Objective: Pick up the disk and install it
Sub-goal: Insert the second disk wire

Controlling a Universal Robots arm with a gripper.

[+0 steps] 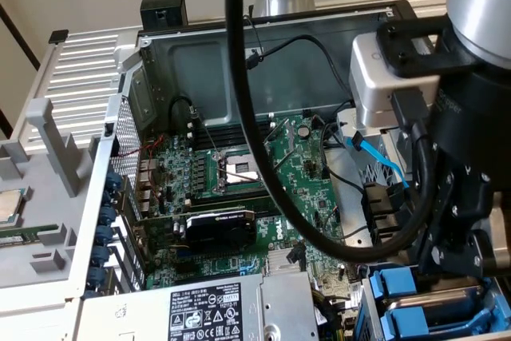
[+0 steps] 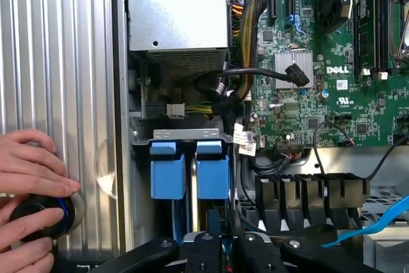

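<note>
Going by the exterior view's left first: we see one ribbed grey side panel (image 1: 76, 69) lying beside the open computer case (image 1: 263, 61), and one small square silver chip (image 1: 9, 205) on the grey tray at the far edge. Inside the case, one green motherboard (image 1: 295, 189), one empty CPU socket (image 1: 238, 169), one black expansion card (image 1: 219, 225), and one grey power-supply box (image 1: 215, 309) with a black-and-white label near the front. One thick black cable (image 1: 243, 117) loops across the middle.

At the exterior view's right, the arm's claw (image 1: 463, 249) hangs just above the drive bay, where we count two blue carriers (image 1: 399, 285) side by side.

In the wrist view we count two hands (image 2: 29, 167) of a person on the ribbed panel, fingers around one black round knob (image 2: 38, 215). Next along, the two blue carrier fronts (image 2: 167, 171) sit upright in the bay, just beside each other. The disk (image 2: 220, 225) shows only as a blue sliver between the claw's black fingers (image 2: 204, 247); we cannot tell whether they are clamped on it or apart. One light-blue cable (image 2: 377, 222) crosses the far side.
</note>
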